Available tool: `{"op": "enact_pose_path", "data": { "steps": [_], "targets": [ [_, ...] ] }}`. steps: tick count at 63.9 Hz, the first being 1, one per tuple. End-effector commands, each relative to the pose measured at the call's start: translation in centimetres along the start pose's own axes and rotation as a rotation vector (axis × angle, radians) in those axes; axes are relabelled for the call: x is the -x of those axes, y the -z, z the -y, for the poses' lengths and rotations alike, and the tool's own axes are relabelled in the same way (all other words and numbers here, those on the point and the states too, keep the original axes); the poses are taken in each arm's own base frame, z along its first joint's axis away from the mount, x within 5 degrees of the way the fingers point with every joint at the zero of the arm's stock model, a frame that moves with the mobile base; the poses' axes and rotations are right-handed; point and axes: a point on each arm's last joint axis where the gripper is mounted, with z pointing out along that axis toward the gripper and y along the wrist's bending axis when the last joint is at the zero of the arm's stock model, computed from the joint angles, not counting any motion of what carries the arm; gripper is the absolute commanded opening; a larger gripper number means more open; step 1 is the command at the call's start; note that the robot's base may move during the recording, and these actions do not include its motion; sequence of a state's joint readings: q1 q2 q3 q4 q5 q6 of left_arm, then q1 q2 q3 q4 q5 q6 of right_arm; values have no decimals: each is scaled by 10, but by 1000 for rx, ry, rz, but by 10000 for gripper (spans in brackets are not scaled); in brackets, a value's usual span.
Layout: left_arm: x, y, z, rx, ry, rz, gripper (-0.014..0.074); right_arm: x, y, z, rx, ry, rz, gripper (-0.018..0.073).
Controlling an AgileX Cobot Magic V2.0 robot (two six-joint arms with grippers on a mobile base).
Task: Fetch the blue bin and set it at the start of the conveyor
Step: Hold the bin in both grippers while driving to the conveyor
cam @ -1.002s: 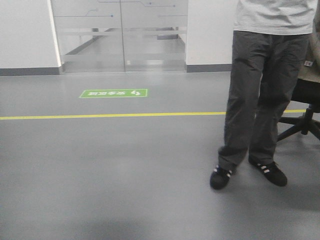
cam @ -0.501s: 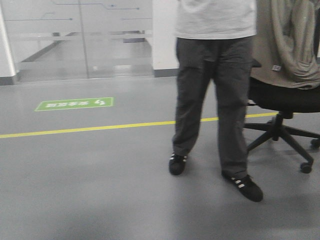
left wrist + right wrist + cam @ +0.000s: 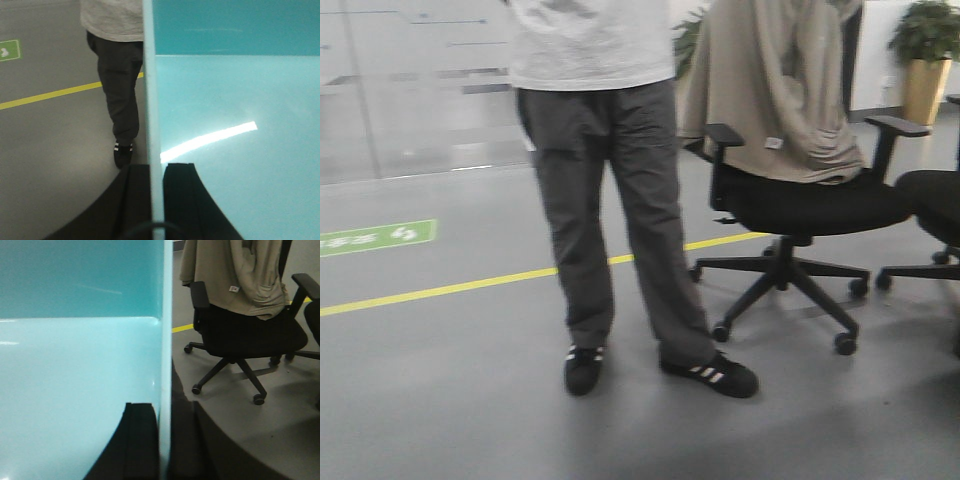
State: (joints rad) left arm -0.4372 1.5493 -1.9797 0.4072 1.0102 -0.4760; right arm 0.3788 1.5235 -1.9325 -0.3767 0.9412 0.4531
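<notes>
The blue bin (image 3: 235, 115) is a light cyan plastic tub and fills most of both wrist views. My left gripper (image 3: 155, 167) is shut on the bin's left wall, one black finger outside and one inside. On the opposite wall (image 3: 165, 340) my right gripper (image 3: 165, 407) is shut the same way, and the bin's inside (image 3: 75, 380) shows bare to the left of that wall. The bin hangs above the grey floor between the two arms. The conveyor start is out of view. Neither gripper nor the bin appears in the front view.
A person in dark trousers (image 3: 605, 210) and black shoes stands close in front, also in the left wrist view (image 3: 120, 90). A black office chair (image 3: 790, 200) draped with a beige jacket stands to the right, a second chair (image 3: 935, 210) beyond. A yellow floor line (image 3: 440, 290) crosses the grey floor.
The front view has swung right: the person and the green floor sign slid left, and the office chair has come fully into frame.
</notes>
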Motion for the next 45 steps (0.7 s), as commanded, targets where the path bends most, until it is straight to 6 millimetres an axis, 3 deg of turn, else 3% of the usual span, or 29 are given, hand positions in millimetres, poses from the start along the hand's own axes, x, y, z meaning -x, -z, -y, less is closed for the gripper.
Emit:
{"op": "enact_pose_path", "data": {
  "steps": [1, 45],
  "targets": [
    [8, 11, -2, -9, -9, 68, -111, 9, 7, 4, -17, 29, 67, -162],
    [8, 11, -2, -9, -9, 68, -111, 8, 7, 4, -15, 26, 63, -162]
  ]
}}
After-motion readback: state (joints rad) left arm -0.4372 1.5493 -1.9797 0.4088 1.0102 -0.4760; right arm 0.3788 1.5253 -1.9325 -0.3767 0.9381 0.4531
